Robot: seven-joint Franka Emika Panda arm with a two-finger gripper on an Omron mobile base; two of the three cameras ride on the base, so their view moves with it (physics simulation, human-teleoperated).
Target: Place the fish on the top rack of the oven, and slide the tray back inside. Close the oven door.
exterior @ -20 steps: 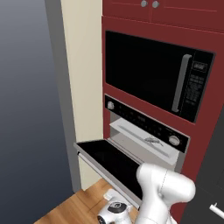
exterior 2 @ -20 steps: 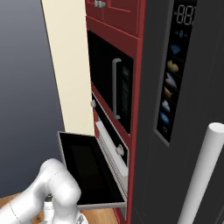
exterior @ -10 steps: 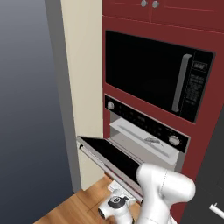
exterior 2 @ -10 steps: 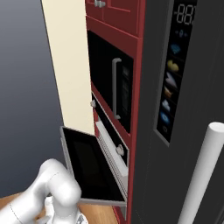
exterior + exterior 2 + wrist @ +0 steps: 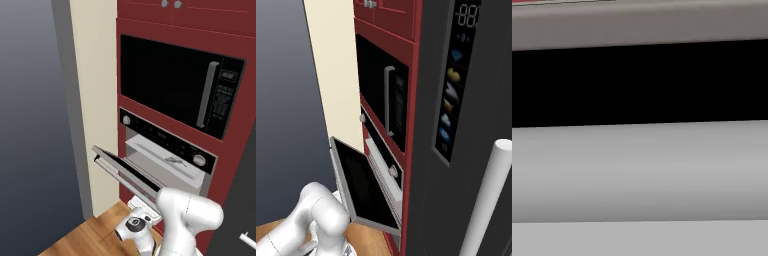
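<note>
The oven [image 5: 161,136] sits in red cabinetry under the microwave. Its pale grey tray [image 5: 150,152], the top rack, lies inside the cavity with the small silvery fish [image 5: 173,160] on it. The oven door [image 5: 126,171] hangs about half shut, tilted up toward the front; from the other side its black glass [image 5: 362,186] shows. My gripper [image 5: 142,215] is low under the door's outer face, its fingers hidden by the door. In the hand view the door's black glass [image 5: 640,82] and silver bar handle [image 5: 640,170] are very close. The jaws stand open and hold nothing.
A black microwave [image 5: 175,82] with a vertical handle sits above the oven. A cream wall panel [image 5: 92,100] stands to the left. A dark fridge [image 5: 466,100] with a white bar handle [image 5: 487,200] is at the right. Wooden floor [image 5: 85,237] lies below.
The oven door has swung up from nearly flat to about half shut. My hand has risen with it under the door's front edge.
</note>
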